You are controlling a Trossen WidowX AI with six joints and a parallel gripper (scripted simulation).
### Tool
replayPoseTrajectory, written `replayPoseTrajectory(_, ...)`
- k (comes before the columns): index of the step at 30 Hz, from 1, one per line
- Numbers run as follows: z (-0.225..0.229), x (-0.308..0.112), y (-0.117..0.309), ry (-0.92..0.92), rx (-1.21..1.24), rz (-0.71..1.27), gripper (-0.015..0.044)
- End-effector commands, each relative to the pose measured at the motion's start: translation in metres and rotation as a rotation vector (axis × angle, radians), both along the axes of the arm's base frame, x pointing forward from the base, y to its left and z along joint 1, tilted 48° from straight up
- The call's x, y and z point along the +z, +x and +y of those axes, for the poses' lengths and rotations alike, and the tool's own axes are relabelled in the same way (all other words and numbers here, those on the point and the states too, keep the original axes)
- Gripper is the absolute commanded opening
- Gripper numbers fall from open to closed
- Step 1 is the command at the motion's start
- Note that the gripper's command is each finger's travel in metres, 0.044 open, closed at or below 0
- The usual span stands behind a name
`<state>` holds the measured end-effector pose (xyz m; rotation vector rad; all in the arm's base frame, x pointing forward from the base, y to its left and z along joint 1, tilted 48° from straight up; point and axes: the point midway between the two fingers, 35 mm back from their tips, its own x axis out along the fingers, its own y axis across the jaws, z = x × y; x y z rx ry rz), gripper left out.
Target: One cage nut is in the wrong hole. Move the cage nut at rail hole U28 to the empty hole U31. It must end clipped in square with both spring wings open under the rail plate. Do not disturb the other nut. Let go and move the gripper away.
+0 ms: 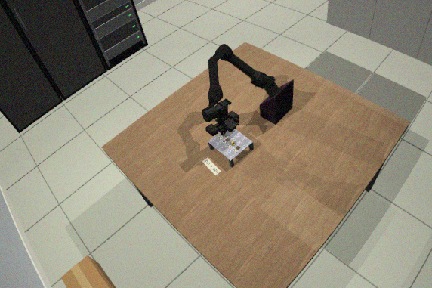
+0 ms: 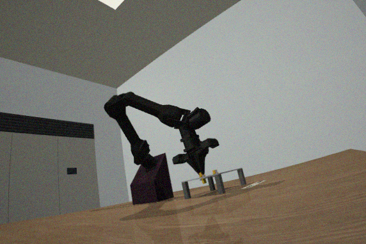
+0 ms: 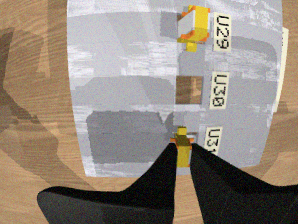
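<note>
My gripper (image 1: 223,134) (image 2: 201,173) (image 3: 181,148) is shut on a yellow cage nut (image 2: 203,180) (image 3: 183,157) at rail hole U31, near the end of the rail plate (image 1: 229,154) (image 2: 228,171) (image 3: 120,90). In the exterior view this nut leans and its lower part reaches below the plate. A sliver of the hole shows beside it in the wrist view; the fingers hide part of the nut, and its spring wings under the plate cannot be made out. The other nut (image 1: 232,143) (image 2: 214,171) (image 3: 196,25) sits at U29. Hole U30 (image 3: 189,90) is empty. U28 is outside the wrist view.
The plate stands on short dark legs (image 1: 231,162) (image 2: 219,184) on the wooden table (image 1: 287,159) (image 2: 288,199). A printed label (image 1: 211,166) (image 2: 253,184) lies beside it. The arm's dark base (image 1: 277,104) (image 2: 150,180) stands behind.
</note>
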<state>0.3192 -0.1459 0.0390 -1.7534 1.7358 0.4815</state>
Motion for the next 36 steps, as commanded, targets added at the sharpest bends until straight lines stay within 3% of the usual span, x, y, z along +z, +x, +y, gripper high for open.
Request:
replayPoseTrajectory(1,-0.0006,0.0007,0.0006,-0.002,-0.008,0.000,0.0023)
replayPoseTrajectory(36,-0.0010,0.0011,0.0027,0.006,-0.050,0.036,0.0023)
